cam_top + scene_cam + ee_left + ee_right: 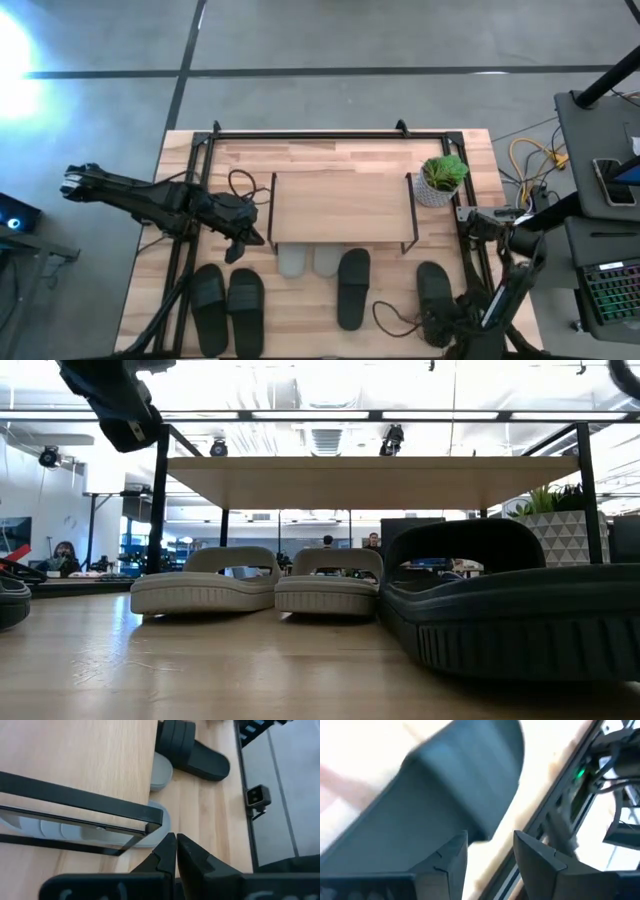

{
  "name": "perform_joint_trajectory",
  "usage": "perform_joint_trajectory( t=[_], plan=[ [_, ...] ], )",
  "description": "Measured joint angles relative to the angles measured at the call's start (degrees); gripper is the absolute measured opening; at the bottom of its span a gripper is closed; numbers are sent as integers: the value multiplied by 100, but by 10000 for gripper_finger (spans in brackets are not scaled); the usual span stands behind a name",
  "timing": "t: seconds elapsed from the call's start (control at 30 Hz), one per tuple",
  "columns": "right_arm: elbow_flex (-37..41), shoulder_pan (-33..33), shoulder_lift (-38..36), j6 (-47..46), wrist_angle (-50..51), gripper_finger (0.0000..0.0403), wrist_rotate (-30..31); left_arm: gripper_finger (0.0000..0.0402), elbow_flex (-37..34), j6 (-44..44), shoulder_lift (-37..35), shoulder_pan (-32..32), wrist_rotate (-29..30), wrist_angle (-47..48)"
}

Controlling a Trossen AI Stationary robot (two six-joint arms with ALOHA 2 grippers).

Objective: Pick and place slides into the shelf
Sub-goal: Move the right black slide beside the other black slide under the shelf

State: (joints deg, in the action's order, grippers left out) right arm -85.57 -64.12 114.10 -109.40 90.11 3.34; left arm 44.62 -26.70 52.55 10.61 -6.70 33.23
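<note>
The two light grey slides (308, 261) sit side by side on the table (300, 320), tucked halfway under the front edge of the shelf (340, 205). In the low view they stand flat with the shelf's wood board over them. One black slide (352, 287) lies just beside them, in front of the shelf. Two more black slides (228, 308) lie together near the table's front left. The last black slide (433, 296) is at the front right.

The left hand (176, 854) hangs just beside the shelf's left front corner, above the table. Its fingers are pressed together and hold nothing.

The right hand (490, 852) is low over that last black slide. Its fingers are spread apart, and I cannot tell if they touch it.

A small green plant (441, 178) stands by the shelf's right end.
</note>
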Motion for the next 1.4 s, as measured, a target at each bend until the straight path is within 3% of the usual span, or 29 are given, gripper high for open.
perform_joint_trajectory(
  t=[0.17,0.27,0.57,0.87,1.13,1.4],
  plan=[
    [598,-11,-717,-202,-1,151,306,0,0,2,386,2,0,-72],
    [700,-11,-832,194,-56,151,410,0,0,4,594,2,-7,-171],
    [587,-11,-723,740,-189,151,421,0,-2,312,823,7,-23,-304],
    [640,-4,-580,927,-1017,151,423,0,25,515,649,4,-20,-431],
    [642,29,-75,1933,-937,151,424,0,35,643,548,1,-2,-455],
    [635,128,-83,1419,-752,151,575,0,33,641,547,2,-4,-432]
  ],
)
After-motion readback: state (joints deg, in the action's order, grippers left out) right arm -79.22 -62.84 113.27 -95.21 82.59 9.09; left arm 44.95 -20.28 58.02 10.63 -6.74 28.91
